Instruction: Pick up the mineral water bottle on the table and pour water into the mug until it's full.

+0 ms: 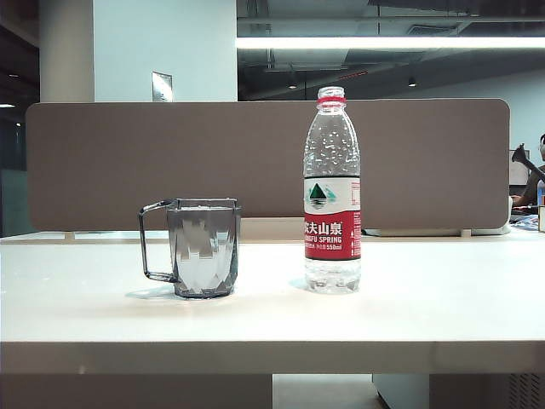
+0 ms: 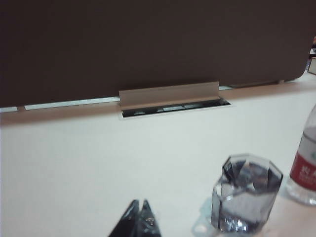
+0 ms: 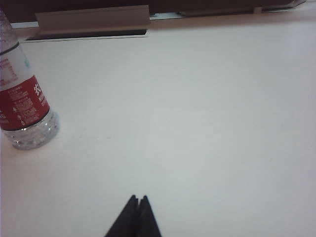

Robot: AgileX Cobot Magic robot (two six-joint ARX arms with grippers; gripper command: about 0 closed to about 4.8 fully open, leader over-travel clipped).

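A mug (image 1: 203, 247) and a bottle (image 1: 332, 192) stand upright on a table (image 1: 426, 298), with both grippers held above it, touching nothing.

At left, the smoky grey mug has its handle pointing left. Just to its right, apart from it, stands the capless clear bottle with a red and white label. A brown divider (image 1: 102, 162) runs behind. The left gripper (image 2: 139, 203) hangs near the mug, fingers pressed together. The right gripper (image 3: 138, 198) hangs over bare table right of the bottle, fingers likewise together.
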